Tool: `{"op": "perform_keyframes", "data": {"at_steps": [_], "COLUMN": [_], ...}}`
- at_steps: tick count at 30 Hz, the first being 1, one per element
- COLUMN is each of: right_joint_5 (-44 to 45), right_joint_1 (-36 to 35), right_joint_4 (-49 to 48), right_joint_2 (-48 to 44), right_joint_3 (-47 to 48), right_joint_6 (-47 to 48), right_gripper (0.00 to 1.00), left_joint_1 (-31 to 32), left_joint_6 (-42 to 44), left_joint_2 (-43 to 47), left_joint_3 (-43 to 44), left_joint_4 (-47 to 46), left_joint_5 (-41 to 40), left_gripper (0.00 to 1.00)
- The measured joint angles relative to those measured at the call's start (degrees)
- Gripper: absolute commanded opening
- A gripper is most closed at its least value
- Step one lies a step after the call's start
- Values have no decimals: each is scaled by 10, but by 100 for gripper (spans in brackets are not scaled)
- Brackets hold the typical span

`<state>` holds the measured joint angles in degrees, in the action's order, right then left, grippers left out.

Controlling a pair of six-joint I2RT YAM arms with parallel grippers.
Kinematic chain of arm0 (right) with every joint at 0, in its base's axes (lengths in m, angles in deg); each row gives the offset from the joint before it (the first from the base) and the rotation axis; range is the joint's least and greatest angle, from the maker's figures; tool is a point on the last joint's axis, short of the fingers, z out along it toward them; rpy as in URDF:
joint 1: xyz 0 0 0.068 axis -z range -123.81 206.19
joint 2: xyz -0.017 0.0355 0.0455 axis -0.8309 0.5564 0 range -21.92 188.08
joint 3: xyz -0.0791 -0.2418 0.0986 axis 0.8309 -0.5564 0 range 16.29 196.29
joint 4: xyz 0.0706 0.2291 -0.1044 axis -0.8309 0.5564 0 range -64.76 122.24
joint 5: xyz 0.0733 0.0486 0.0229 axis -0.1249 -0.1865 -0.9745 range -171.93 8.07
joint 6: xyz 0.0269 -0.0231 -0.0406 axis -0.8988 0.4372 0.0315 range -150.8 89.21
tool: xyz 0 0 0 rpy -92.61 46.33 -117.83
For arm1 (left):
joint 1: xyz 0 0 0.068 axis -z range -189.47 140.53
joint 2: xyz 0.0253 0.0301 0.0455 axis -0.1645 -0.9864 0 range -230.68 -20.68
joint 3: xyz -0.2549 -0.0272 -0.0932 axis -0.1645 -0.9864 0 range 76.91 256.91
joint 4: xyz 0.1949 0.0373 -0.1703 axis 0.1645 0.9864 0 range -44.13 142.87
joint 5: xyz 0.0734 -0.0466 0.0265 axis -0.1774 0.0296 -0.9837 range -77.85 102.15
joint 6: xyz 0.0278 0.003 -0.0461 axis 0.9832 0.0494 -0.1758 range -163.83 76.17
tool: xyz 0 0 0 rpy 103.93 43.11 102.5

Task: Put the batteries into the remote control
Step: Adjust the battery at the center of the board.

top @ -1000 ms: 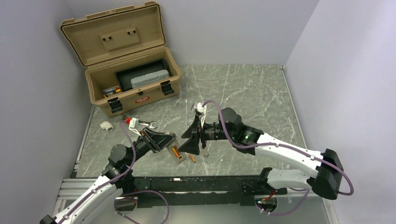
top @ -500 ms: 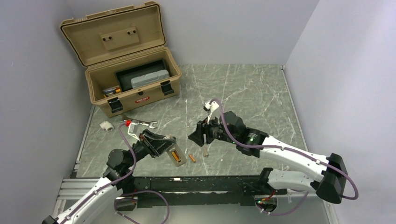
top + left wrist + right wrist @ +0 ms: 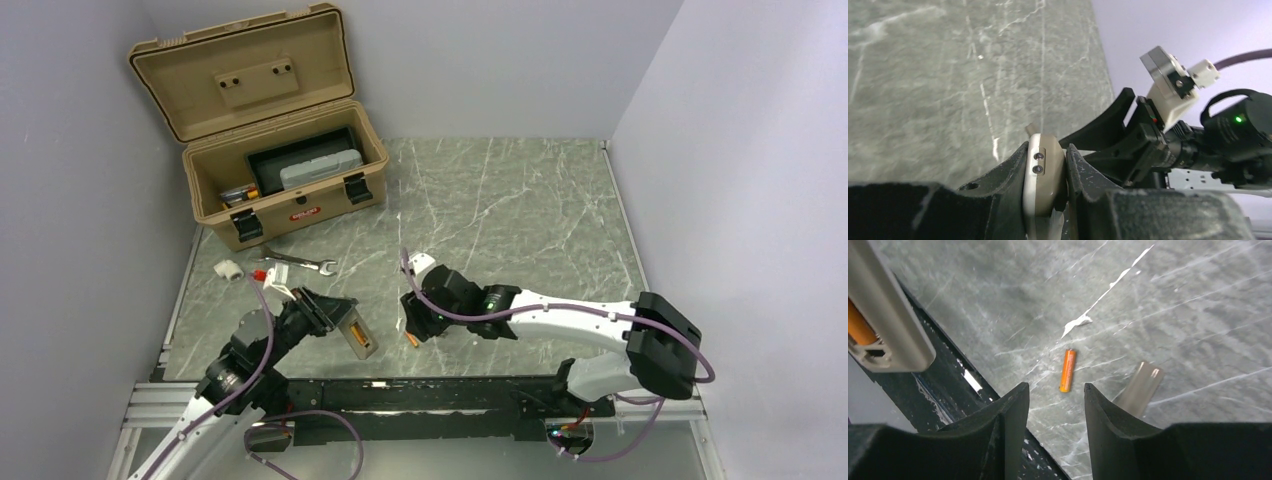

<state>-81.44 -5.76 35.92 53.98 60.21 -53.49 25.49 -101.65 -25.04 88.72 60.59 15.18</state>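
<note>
Lying on the table (image 3: 1173,300) near its front edge, one loose battery (image 3: 1067,371) sits framed between the parted jaws of the right gripper (image 3: 1054,392), which hangs over it, probably to pinch it. A second battery (image 3: 857,325) already sits in the recess of the remote control (image 3: 893,340), which the left gripper (image 3: 1045,157) clamps with the recess exposed for loading. One grey cover (image 3: 1143,384) lies just beside the loose battery: two batteries, one remote, one cover

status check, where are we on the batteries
Left tool shut on remote control, one battery in its recess. Right tool open, over loose battery on table. Small grey piece lies beside it, apart, not blocking.
</note>
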Motion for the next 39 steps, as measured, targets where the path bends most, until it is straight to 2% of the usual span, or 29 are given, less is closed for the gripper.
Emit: {"op": "perform_keyframes", "data": {"at_steps": [4,11,21,32,36,39], "right_joint_5": [6,15,39,79,89,93], "right_joint_1": [-22,-28,-49,-80,-87,-88], "right_joint_4": [1,13,41,88,98,98], "right_joint_2": [24,94,153,215,229,229], "right_joint_3": [0,22,64,110,127,127], "right_joint_6": [-13,-40,-38,-26,-22,-22], "right_gripper": [42,34,26,25,16,4], "left_joint_1": [0,0,0,0,0,0], "left_joint_6": [-3,-3,2,2,1,1], "left_joint_2": [32,38,37,37,38,38], "left_joint_3": [-7,-7,-3,-2,-2,-2], "left_joint_4": [57,108,118,126,133,137], "left_joint_5": [-23,-45,-49,-54,-59,-60], "left_gripper": [0,0,0,0,0,0]}}
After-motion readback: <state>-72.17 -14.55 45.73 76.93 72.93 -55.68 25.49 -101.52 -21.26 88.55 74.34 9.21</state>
